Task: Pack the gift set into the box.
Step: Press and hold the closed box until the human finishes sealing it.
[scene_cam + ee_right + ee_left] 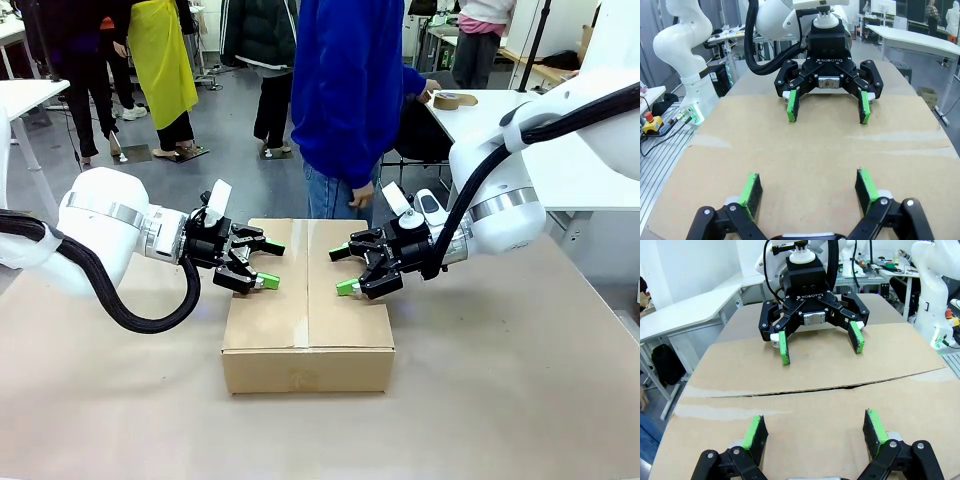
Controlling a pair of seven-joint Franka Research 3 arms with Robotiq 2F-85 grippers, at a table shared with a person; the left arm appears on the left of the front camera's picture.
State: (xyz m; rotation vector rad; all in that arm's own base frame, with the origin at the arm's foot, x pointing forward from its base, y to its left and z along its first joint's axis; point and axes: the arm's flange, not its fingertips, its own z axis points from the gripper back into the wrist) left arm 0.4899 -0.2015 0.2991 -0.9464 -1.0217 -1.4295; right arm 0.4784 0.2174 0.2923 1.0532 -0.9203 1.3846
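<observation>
The box (308, 330) is a brown cardboard carton in the middle of the table, its top flaps folded shut and meeting at a centre seam. My left gripper (268, 266) hovers open just above the left flap, nothing between its green pads. Facing it, my right gripper (342, 270) stands open over the right flap, also empty. In the left wrist view my left gripper (814, 427) looks across the box top (740, 370) at the right gripper (821, 347). The right wrist view mirrors this: right gripper (808, 189), box top (815, 150), left gripper (828, 108). The gift set is out of view.
A person in a blue jacket (345, 90) stands at the far edge, right behind the box. The table (500, 400) is covered in brown paper. A white side table at the back right carries a roll of tape (455, 100).
</observation>
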